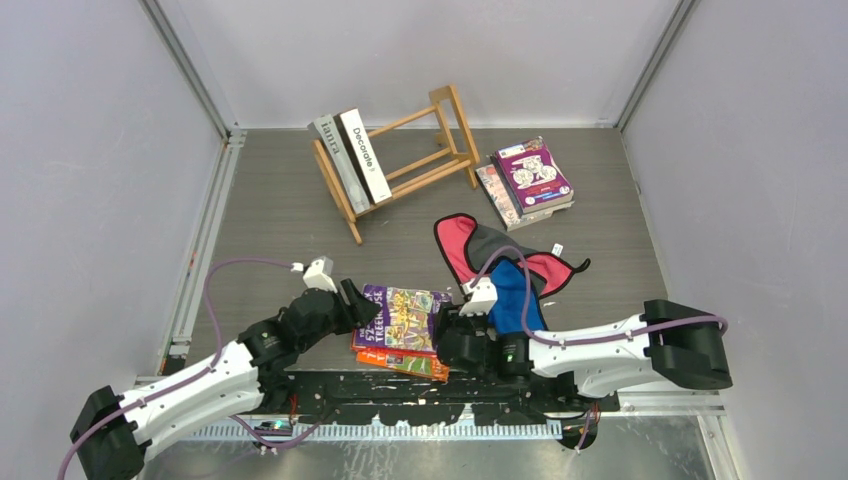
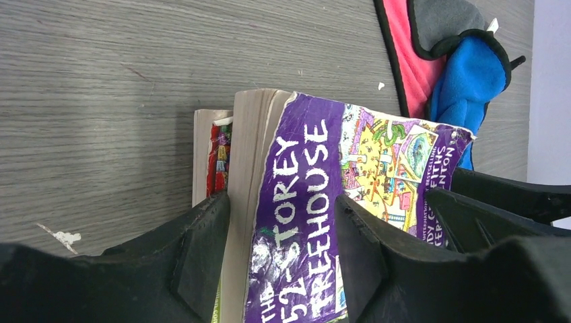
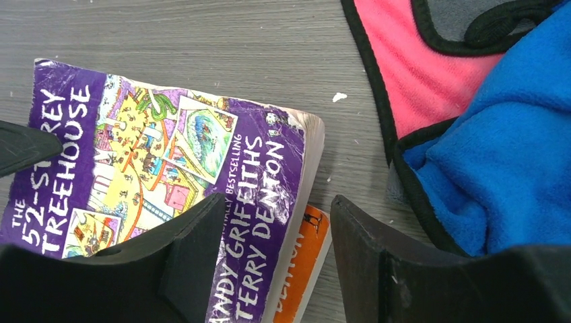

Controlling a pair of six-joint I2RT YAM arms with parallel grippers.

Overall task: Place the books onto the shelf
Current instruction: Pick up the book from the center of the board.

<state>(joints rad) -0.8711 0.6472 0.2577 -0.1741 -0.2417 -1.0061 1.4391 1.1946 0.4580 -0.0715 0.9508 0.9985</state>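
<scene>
Left tool (image 2: 279, 208) and right tool (image 3: 276, 202) both stood open at the near edge of the desk (image 1: 280, 220). Well apart from them, the shelf (image 1: 420, 165) held two big books (image 1: 352, 160) at its left end. Between the tools lay the purple book (image 1: 400, 318), a tool straddling each end, stacked on an orange book (image 1: 418, 365). Grasping seemed in hand; next, both tools should close and lift together.

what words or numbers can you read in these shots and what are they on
"THE 52-STOREY TREEHOUSE": cover of the purple book
"BESTSELLING", "ANDY GRIFFITHS", "TERRY DENTON": same cover
"Decorate": spine of the white book in the shelf
grey book beside it: spine lettering too blurred to be sure of
orange book: print mostly hidden, unreadable
stack of books at far right: too small to read
</scene>
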